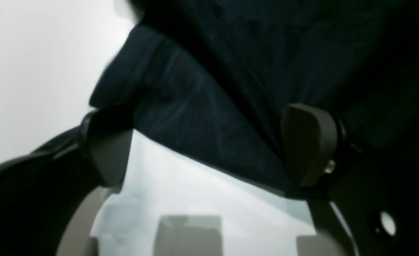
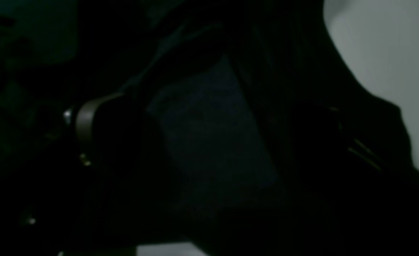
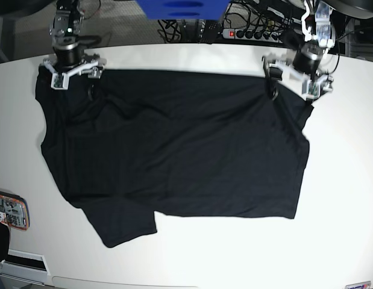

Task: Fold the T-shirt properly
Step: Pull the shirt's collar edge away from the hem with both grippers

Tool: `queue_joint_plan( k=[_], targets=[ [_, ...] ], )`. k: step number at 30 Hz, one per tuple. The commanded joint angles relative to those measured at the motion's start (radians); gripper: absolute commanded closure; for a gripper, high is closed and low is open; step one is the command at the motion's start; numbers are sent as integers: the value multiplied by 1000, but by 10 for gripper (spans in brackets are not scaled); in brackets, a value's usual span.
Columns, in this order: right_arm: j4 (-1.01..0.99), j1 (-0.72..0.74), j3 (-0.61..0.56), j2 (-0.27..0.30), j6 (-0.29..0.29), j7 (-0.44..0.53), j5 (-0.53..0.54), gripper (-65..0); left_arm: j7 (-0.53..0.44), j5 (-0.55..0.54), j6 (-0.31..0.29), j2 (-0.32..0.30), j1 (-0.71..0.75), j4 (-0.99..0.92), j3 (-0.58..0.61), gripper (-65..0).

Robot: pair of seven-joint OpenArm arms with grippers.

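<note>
The black T-shirt (image 3: 174, 144) lies spread across the white table (image 3: 343, 180), with one sleeve sticking out at the front left. My left gripper (image 3: 291, 84) stands open over the shirt's far right corner. In the left wrist view its fingers (image 1: 309, 145) are wide apart and the shirt's edge (image 1: 202, 106) runs between them. My right gripper (image 3: 73, 75) is open over the far left corner. The right wrist view is very dark: one finger (image 2: 88, 124) shows, with the T-shirt (image 2: 213, 142) filling the space beside it.
A blue object (image 3: 180, 9), a power strip (image 3: 252, 33) and cables sit beyond the table's far edge. A small coloured item (image 3: 8, 211) lies at the table's left edge. A sticker (image 3: 358, 285) is at the front right corner.
</note>
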Motion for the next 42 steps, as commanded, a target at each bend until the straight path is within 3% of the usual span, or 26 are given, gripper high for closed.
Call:
queue_joint_plan(
  k=[1, 11, 16, 21, 42],
  targets=[
    [-43, -47, -11, -3, -3, -289, -134, -650, 227, 48, 4, 5, 30, -30, 8, -650],
    [9, -50, -11, -3, -3, -294, -134, -650, 232, 42, 5, 8, 146, 85, 6, -650],
    [22, -50, -11, -3, -3, -295, -134, -650, 226, -53, 5, 0, 235, 110, 6, -650],
    [22, -50, -13, -3, -3, -297, -134, -650, 226, -83, 5, 3, 293, 148, -43, -650],
    [132, -150, -13, -4, -3, -352, -136, -650, 232, -84, 5, -3, 305, 205, -47, -650]
  ],
)
